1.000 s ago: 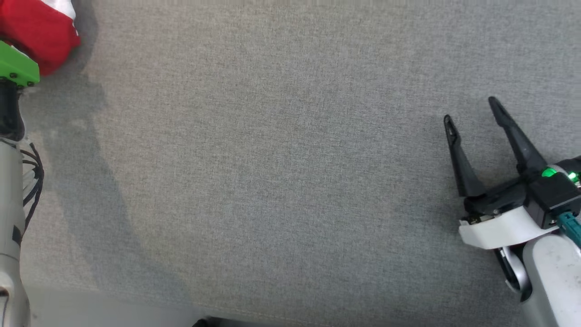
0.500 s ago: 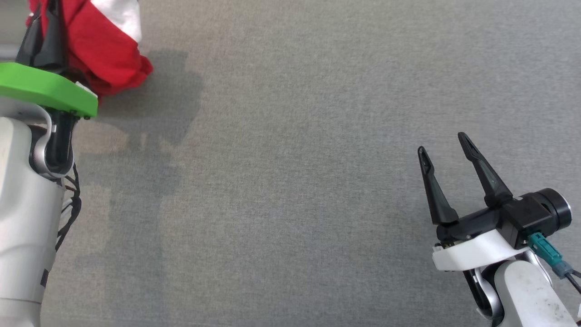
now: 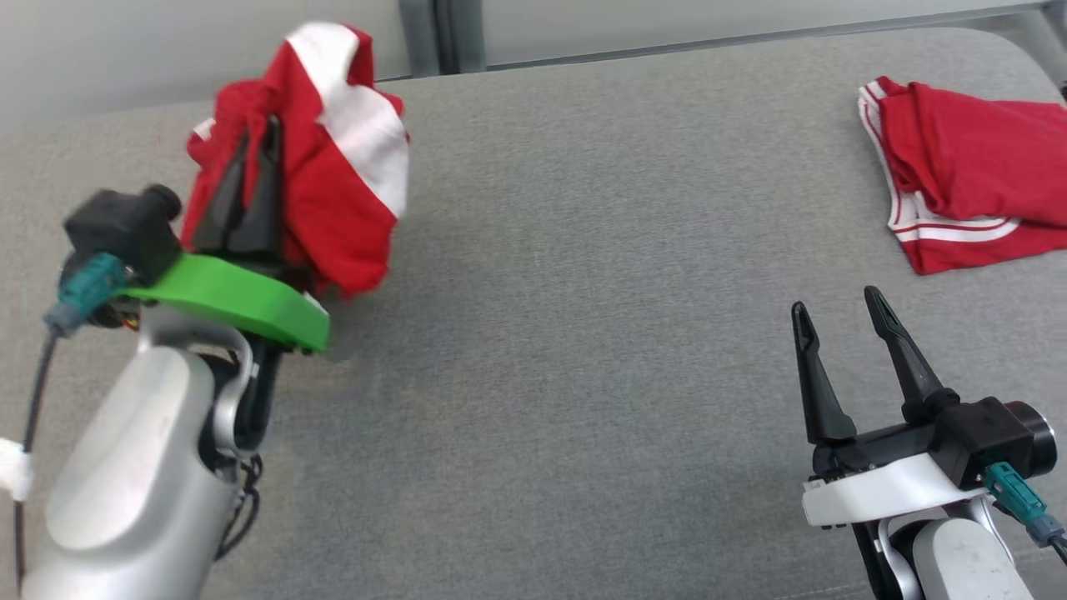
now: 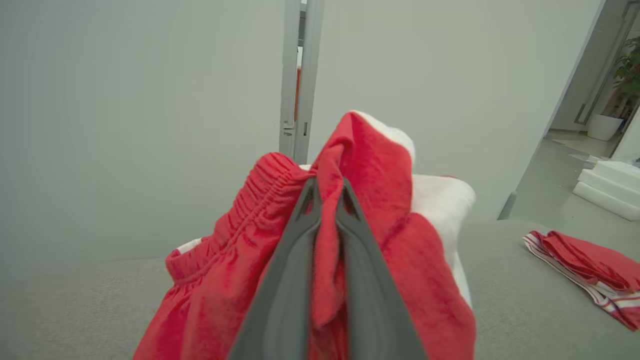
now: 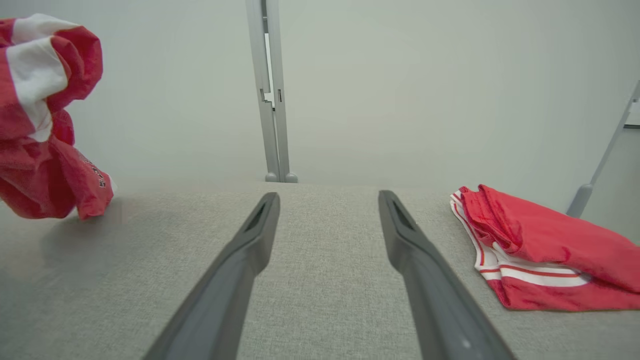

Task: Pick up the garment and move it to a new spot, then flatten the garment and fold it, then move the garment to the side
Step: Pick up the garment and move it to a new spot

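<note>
Red and white cloth, the garment (image 3: 350,167), is bunched up in the left gripper (image 3: 260,133) over the far left part of the grey fabric-covered bench (image 3: 583,333). The gripper's 2 dark fingers are pressed together on a fold of the red fabric. In the left wrist view the fold runs up between the fingers of the left gripper (image 4: 328,184), and the rest of the garment (image 4: 380,165) spills over both sides, with a gathered waistband to the left and a white panel to the right. From the right wrist view the garment (image 5: 45,125) hangs as a loose bundle with its lowest corner close to the bench; I cannot tell whether that corner touches.

At the near right of the bench the right gripper (image 3: 836,302) has its 2 fingers spread wide, with nothing between them. In its own view the right gripper (image 5: 328,196) points across bare grey fabric and touches no cloth.

At the far right corner a second garment (image 3: 975,167), red with white stripes, lies flat, well apart from both grippers.
</note>
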